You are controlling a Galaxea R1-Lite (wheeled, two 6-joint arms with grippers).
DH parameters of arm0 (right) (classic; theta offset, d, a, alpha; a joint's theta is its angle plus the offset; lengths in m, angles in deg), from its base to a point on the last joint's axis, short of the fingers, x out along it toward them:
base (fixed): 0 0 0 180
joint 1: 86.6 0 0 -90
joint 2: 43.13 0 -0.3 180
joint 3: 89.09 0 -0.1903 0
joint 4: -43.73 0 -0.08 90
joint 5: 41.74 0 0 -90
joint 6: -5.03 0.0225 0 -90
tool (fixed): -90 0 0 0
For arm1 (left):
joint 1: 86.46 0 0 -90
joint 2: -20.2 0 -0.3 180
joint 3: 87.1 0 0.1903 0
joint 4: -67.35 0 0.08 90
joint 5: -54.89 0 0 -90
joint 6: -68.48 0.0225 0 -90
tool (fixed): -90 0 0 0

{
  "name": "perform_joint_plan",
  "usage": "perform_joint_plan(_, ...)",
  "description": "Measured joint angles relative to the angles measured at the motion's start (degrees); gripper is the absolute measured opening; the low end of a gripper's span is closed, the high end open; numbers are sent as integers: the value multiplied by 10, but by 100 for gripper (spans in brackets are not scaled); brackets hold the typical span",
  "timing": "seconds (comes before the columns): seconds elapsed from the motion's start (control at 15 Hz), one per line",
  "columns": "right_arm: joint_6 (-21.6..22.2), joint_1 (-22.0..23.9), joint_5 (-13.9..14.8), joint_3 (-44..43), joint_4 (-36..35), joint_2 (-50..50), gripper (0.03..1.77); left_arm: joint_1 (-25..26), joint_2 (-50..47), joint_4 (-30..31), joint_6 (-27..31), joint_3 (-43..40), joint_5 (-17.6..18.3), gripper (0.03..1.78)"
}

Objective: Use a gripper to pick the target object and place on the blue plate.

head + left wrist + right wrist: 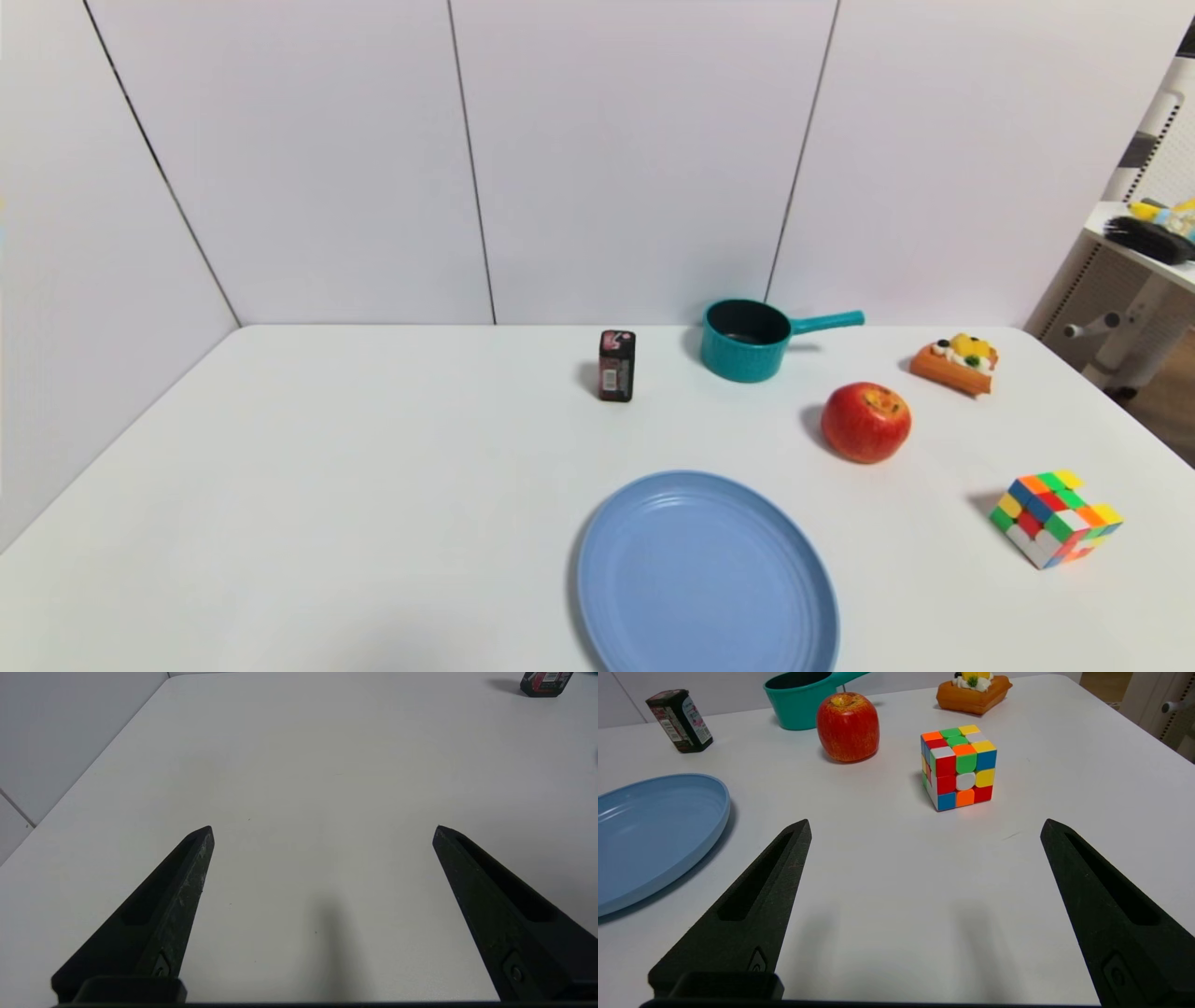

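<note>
The teal saucepan (pixel 747 340) stands upright at the back of the white table, handle pointing right; its body also shows in the right wrist view (pixel 799 701), partly behind the apple. The large light-blue plate (pixel 705 574) lies at the front centre, its rim (pixel 720 812) visible from the right wrist. Neither arm shows in the head view. My right gripper (pixel 924 826) hovers open over bare table near the front right, short of the cube, nothing between its fingers. My left gripper (pixel 322 830) is open over bare table on the left side.
A red apple (pixel 866 422) sits between pan and plate, to the right. A colourful puzzle cube (pixel 1055 518) is at front right, a toy waffle cake (pixel 956 363) at back right, a small dark box (pixel 617 366) left of the pan. Walls enclose back and left.
</note>
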Motion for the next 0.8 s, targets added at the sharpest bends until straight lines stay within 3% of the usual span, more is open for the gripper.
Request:
perform_joint_plan(0.27,-3,-1,1,-7,6,-17,170,0,0,0,0,0,0,169)
perform_joint_plan(0.47,-2,-1,1,-58,6,-91,170,0,0,0,0,0,0,169)
perform_joint_plan(0.8,-9,-1,-14,-260,35,-326,170,0,0,0,0,0,0,169)
